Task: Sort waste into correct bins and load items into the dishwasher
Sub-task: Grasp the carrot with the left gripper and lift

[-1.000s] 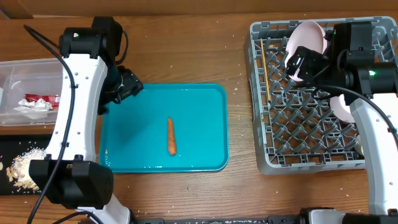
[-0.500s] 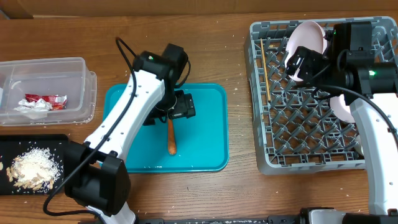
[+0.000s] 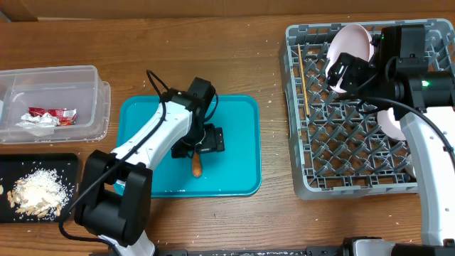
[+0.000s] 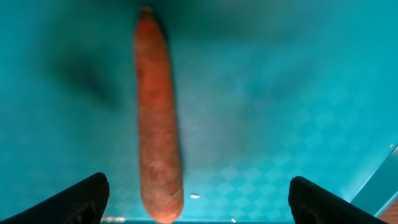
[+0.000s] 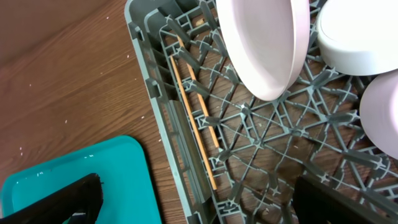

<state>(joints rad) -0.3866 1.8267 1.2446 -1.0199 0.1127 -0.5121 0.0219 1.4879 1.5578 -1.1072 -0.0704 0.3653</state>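
A small orange carrot stick (image 3: 197, 166) lies on the teal tray (image 3: 238, 142). My left gripper (image 3: 202, 139) is open and hangs low over the carrot's upper half. In the left wrist view the carrot (image 4: 155, 112) lies between the spread fingers (image 4: 199, 202), closer to the left one. My right gripper (image 3: 341, 75) is open and empty above the grey dish rack (image 3: 355, 149). The rack holds a white bowl (image 3: 350, 44), another white dish (image 3: 392, 122) and chopsticks (image 3: 301, 71). The right wrist view shows the open fingers (image 5: 202, 199), chopsticks (image 5: 193, 106) and bowl (image 5: 261, 43).
The clear tub (image 3: 78, 75) at the left holds the red wrapper (image 3: 50, 114) and white tissue (image 3: 32, 125). The black tray (image 3: 67, 165) at the front left holds beige food scraps (image 3: 35, 192). Bare wood lies between the teal tray and the rack.
My left arm has swung right from beside the tub to over the teal tray and come down over the carrot. The right arm has not moved.
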